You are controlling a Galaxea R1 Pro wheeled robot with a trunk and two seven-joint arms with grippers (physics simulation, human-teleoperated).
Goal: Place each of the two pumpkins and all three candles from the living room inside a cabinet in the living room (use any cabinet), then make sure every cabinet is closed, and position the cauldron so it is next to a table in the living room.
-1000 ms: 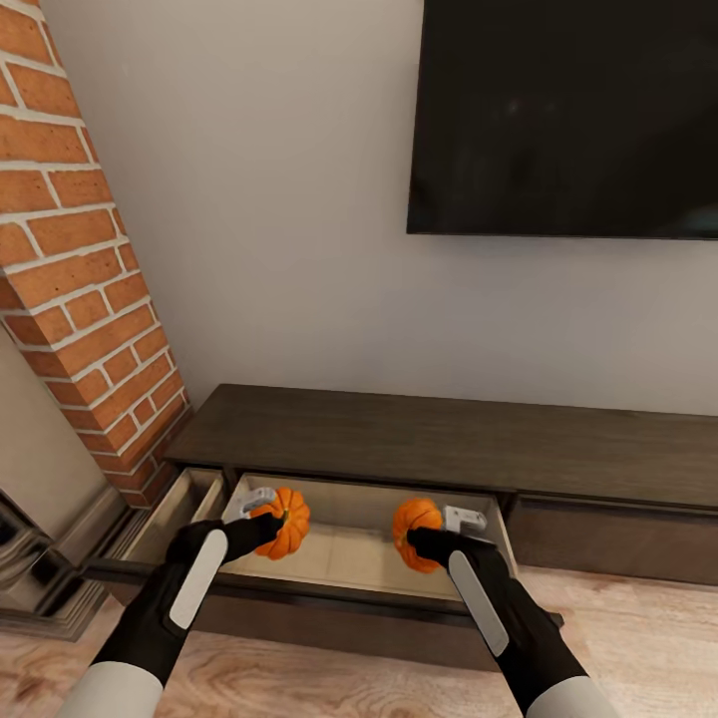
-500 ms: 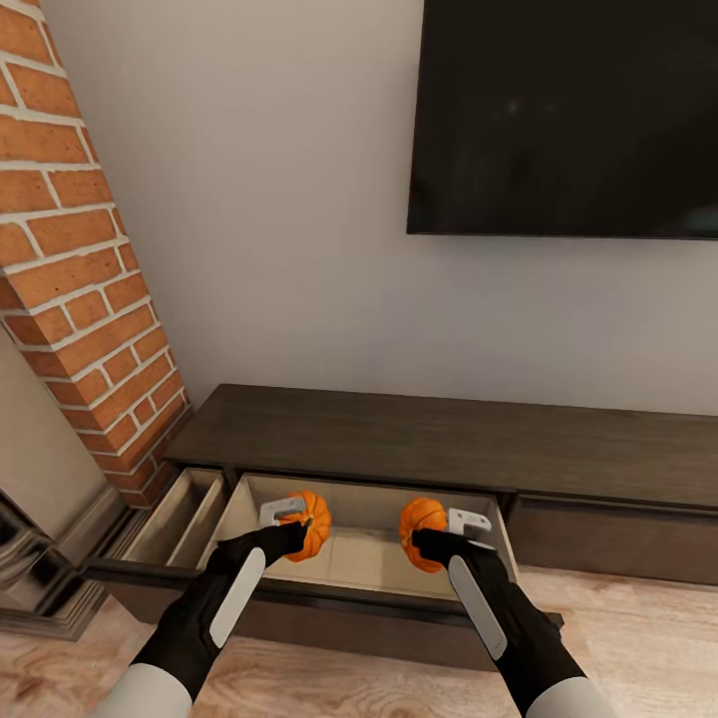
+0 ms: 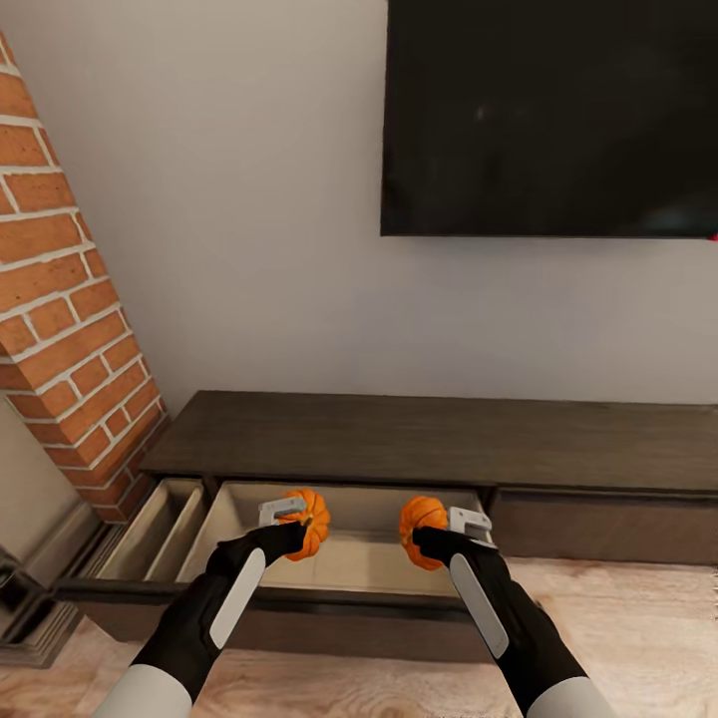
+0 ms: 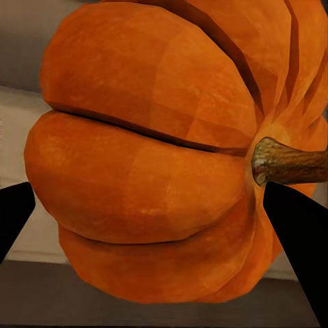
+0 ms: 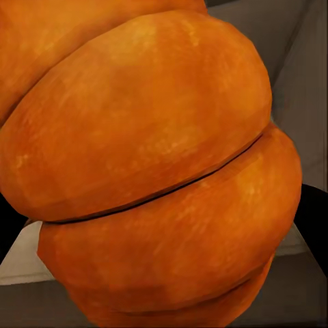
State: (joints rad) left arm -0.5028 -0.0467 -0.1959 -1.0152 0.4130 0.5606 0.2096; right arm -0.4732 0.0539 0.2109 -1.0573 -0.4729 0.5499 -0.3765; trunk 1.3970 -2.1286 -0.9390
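Both grippers clamp a pumpkin: left gripper holds the left pumpkin, right gripper the right pumpkin. Each hangs above the cabinet's open pale drawer (release looks straight down).

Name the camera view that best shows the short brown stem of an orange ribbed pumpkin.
The left wrist view: the left gripper's orange ribbed pumpkin turns its short brown stem sideways, close up. The head view shows that pumpkin too small for its stem; the right wrist view shows no stem.
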